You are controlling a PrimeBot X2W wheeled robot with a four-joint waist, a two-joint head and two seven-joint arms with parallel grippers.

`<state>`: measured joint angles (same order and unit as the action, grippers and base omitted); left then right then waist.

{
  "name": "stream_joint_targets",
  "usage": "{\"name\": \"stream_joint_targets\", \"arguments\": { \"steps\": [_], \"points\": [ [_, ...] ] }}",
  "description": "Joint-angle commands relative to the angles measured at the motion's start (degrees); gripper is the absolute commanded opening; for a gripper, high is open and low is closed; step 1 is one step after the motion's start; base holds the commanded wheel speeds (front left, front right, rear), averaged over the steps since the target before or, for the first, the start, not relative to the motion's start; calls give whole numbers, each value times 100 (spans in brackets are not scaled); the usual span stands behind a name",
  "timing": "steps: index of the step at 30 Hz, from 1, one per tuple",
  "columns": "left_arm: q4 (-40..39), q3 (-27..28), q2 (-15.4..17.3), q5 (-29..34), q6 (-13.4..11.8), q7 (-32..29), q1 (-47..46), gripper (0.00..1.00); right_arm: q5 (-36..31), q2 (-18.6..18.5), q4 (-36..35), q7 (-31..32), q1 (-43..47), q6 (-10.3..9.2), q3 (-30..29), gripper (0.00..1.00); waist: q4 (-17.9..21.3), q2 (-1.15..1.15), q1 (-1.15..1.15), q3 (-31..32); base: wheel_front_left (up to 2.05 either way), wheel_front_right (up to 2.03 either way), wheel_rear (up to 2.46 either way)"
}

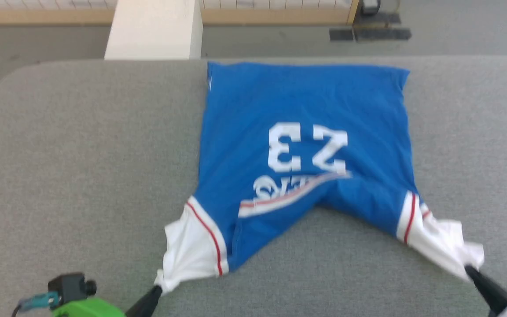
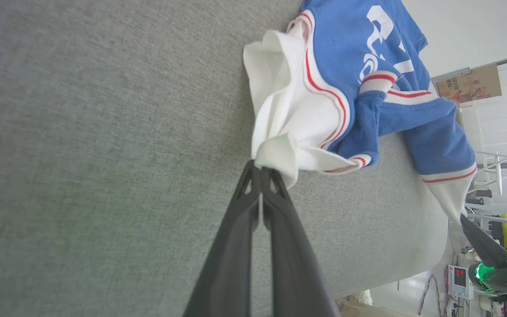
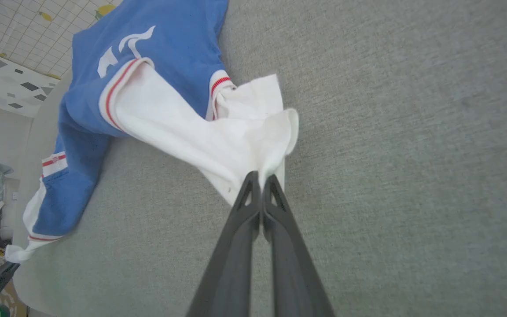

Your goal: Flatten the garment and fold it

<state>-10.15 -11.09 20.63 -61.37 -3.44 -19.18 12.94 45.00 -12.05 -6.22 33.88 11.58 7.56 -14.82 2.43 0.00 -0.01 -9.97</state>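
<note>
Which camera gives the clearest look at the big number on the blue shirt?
The head view: the whole white "23" on the garment lies in frame, upside down. The left wrist view catches slanted white print; the right wrist view, a few white strokes, neither readable as digits.

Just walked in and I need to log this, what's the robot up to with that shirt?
The robot holds the shirt by both white sleeves on the grey table. The left gripper is shut on one sleeve tip, the right gripper on the other, both sleeves taut toward the robot. The blue body lies mostly flat, 23 facing up, but the collar end is rumpled between the sleeves. No fold is made yet.
</note>
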Motion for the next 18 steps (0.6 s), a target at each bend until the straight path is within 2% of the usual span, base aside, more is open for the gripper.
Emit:
{"name": "stream_joint_targets", "arguments": {
  "steps": [1,9,18],
  "points": [
    [-147,74,101,-114,-56,-59,281,0,27,125,-76,121,234,-8,-158,0,24,0,1,291,0,0,0],
    [-682,243,289,-327,-212,-203,1071,0,-7,570,-403,698,848,-8,-590,0,69,0,1,644,0,0,0],
    [-1149,234,348,-372,-268,-243,1561,0,-91,822,-907,1127,1320,-8,-1027,0,59,0,1,899,0,0,0]
  ]
}}
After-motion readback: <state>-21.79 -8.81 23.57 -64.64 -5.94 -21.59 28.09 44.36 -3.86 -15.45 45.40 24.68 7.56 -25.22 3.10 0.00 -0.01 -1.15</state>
